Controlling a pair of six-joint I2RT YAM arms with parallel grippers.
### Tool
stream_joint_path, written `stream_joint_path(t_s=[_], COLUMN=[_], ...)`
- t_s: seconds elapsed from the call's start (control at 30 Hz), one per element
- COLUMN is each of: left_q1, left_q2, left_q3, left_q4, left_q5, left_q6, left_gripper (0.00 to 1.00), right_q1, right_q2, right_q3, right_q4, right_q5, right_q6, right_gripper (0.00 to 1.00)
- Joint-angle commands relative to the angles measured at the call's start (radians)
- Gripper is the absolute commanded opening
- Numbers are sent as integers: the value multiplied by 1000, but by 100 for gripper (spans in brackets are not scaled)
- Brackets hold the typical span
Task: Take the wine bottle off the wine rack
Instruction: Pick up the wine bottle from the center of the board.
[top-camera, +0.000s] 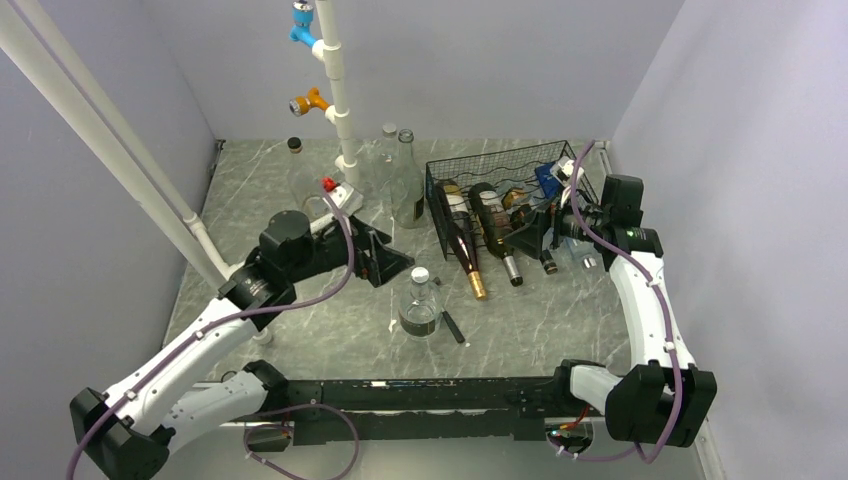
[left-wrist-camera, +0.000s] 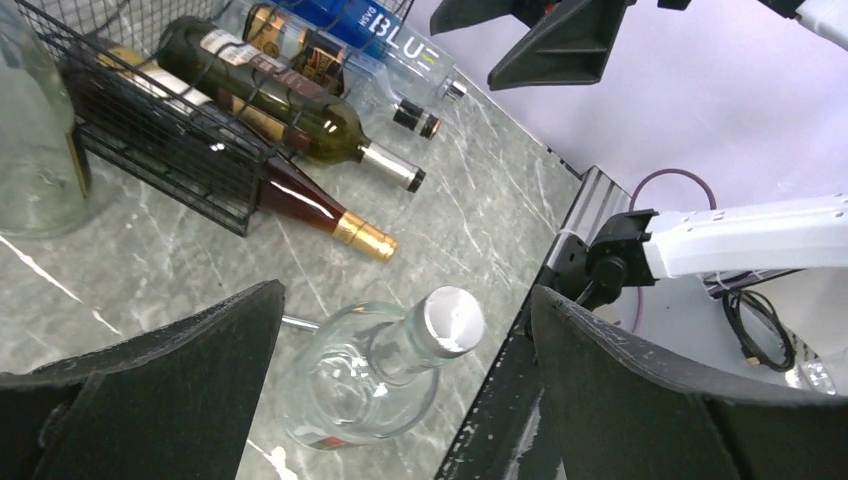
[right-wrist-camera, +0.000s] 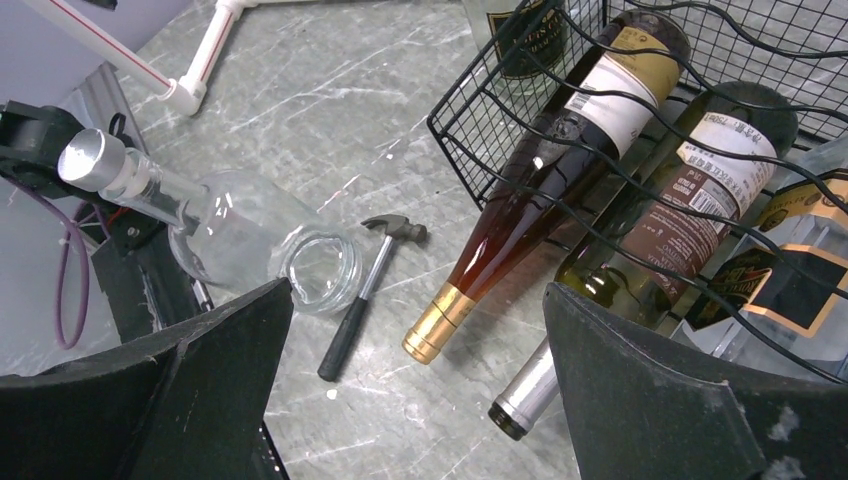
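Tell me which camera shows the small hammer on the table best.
The right wrist view: the hammer lies whole, metal head and dark handle, beside the clear bottle. The top external view shows only a small dark stick by that bottle. In the left wrist view the bottle hides nearly all of it.

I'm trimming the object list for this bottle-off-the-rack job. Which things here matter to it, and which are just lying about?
Part of the job:
- wine rack
- bottles lying in it: gold-foil bottle, green bottle, blue-labelled bottle

Just lying about:
- round clear flask
- small hammer
- tall clear bottles by the white pipe stand
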Motion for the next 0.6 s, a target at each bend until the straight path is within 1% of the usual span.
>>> stream_joint_path(t_s=[0.0, 0.1, 0.17, 0.27, 0.4, 0.57], left_q1=[-110, -219, -309, -446, -548, -612], left_q2=[21, 56, 92, 186, 337, 492], left_q3=[106, 164, 226, 355, 543, 671], left_q4=[-85, -166, -246, -400, -594, -718], left_q5=[-203, -414, -591, -871, -1045, -1146], left_q6=[-50, -78, -110, -143, -174, -190], left_gripper=[99, 99, 99, 99, 99, 99], right_q1=[-4, -4, -4, -4, -4, -4], right_q2=[-21, -21, -21, -20, -19, -21], right_q3=[-5, -6, -7, -8, -9, -9], right_q4=[43, 43, 44, 45, 45, 43], right_q5=[-36, -35, -33, -33, -31, -28], right_q6=[1, 1, 0, 0, -2, -2], right_gripper=[99, 99, 99, 99, 99, 99])
